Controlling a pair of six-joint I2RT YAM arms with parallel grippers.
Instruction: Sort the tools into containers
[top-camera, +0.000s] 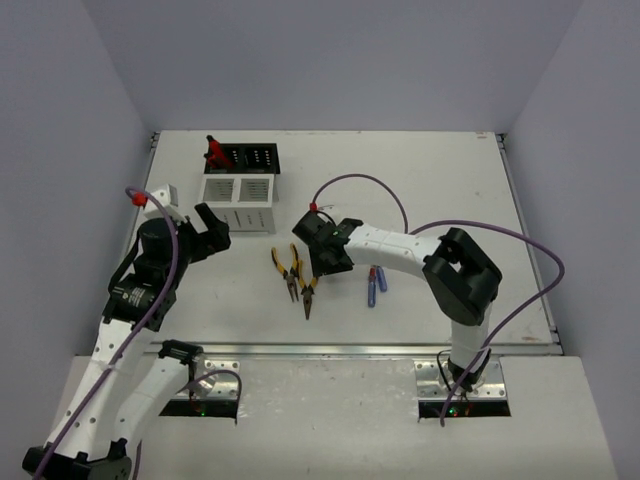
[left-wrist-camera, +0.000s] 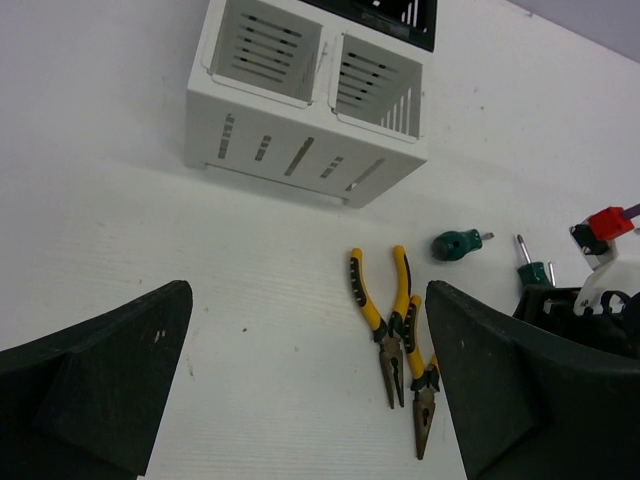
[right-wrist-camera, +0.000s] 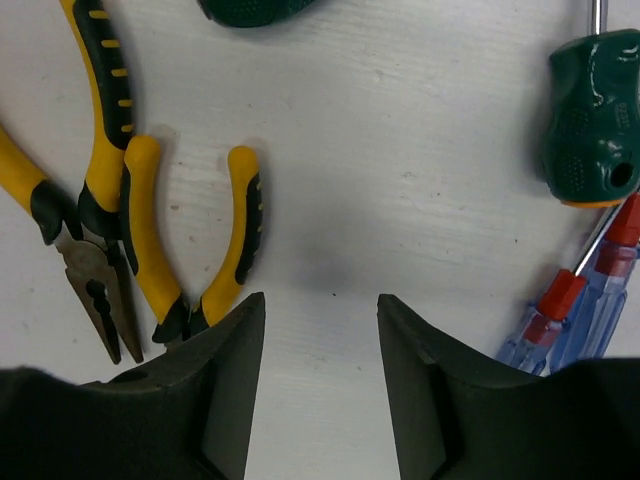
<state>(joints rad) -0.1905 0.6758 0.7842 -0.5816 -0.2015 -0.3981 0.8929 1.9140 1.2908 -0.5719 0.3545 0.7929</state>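
Overhead: I am hovering my right gripper (top-camera: 325, 262) over the two yellow pliers (top-camera: 297, 280) in the middle of the table (top-camera: 450, 180). My left gripper (top-camera: 208, 232) is hanging wide open and empty near the white bin (top-camera: 240, 203). The black bin (top-camera: 250, 158) just beyond is holding the red cutters (top-camera: 214, 152). Left wrist: the pliers are lying touching, handles overlapping, near-right of the white bin. Right wrist: my jaws are standing part-way apart over bare table, gripping nothing; one fingertip (right-wrist-camera: 225, 380) is covering the nearer pair's head. Risk: closing here is probably catching nothing, or nudging one pair and dragging its neighbour.
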